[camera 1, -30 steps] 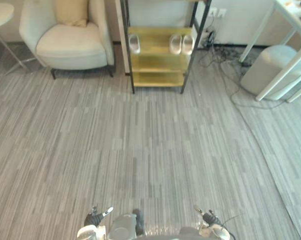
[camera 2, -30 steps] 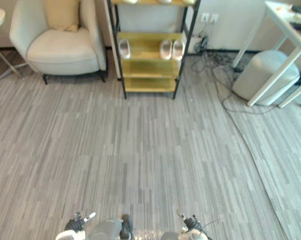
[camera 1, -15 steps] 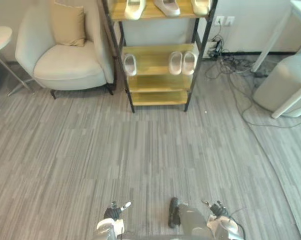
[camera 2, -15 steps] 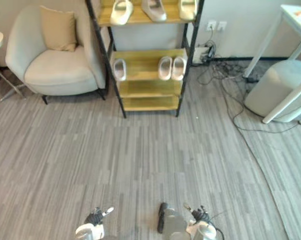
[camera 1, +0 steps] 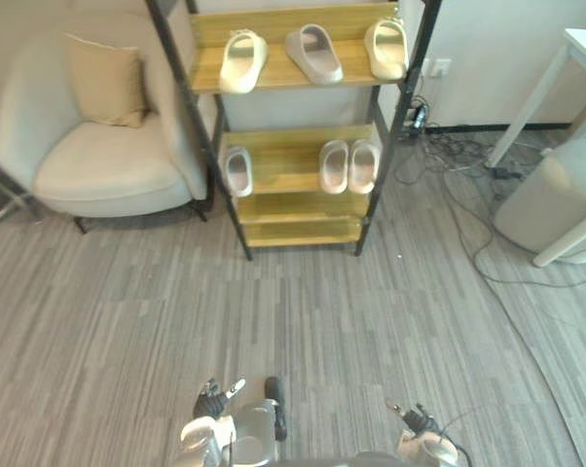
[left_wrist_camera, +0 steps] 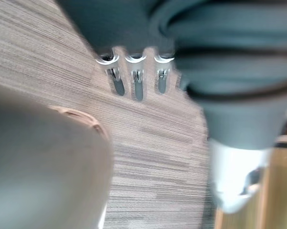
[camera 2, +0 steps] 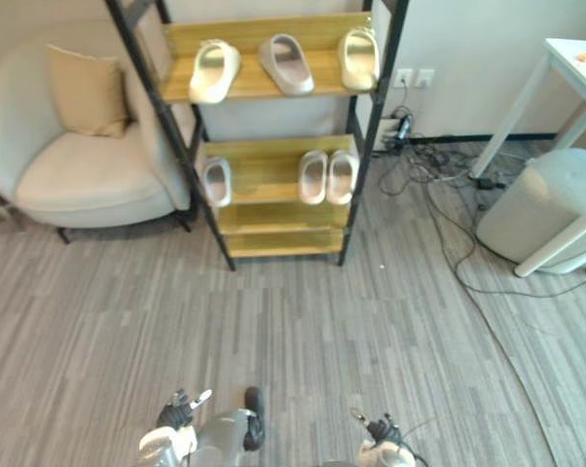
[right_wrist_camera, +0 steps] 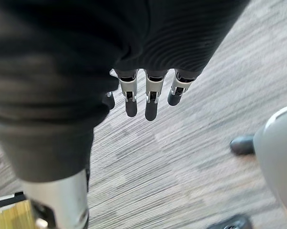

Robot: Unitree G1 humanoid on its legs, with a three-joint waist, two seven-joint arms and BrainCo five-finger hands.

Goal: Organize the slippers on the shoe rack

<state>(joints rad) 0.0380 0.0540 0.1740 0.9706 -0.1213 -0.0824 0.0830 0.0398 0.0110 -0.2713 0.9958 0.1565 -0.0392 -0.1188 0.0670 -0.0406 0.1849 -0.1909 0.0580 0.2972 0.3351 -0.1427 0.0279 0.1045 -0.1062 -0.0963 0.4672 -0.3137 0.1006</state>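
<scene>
**Left eye view.** The shoe rack (camera 1: 285, 163) stands ahead against the wall, with black metal posts and yellow wooden shelves. On the top shelf a cream slipper (camera 1: 242, 60) lies askew, a grey slipper (camera 1: 314, 53) is skewed the other way, and a second cream slipper (camera 1: 385, 47) sits by the right post. On the middle shelf a lone pale slipper (camera 1: 238, 171) sits by the left post, well apart from a pale pair (camera 1: 334, 166) lying side by side. All are smooth, rounded, open-toed slides (moulded foam, we judge: light, and easy to take by the upper). The left hand (camera 1: 211, 399) and right hand (camera 1: 416, 420) hang low over striped grey carpet (camera 1: 371, 311), well short of the rack.

**Right eye view.** A pale padded armchair (camera 2: 79, 185) with a tan cushion (camera 2: 84, 92) sits just left of the rack.

**Left wrist view.** The fingers (left_wrist_camera: 135, 83) hang straight and relaxed, holding nothing.

**Right wrist view.** The fingers (right_wrist_camera: 151, 102) hang straight and loose, holding nothing.

**Judgement.** We are at the approach, with nothing grasped yet. The next move calls for getting within reach of the rack, then pairing and squaring the skewed top-shelf slippers.
</scene>
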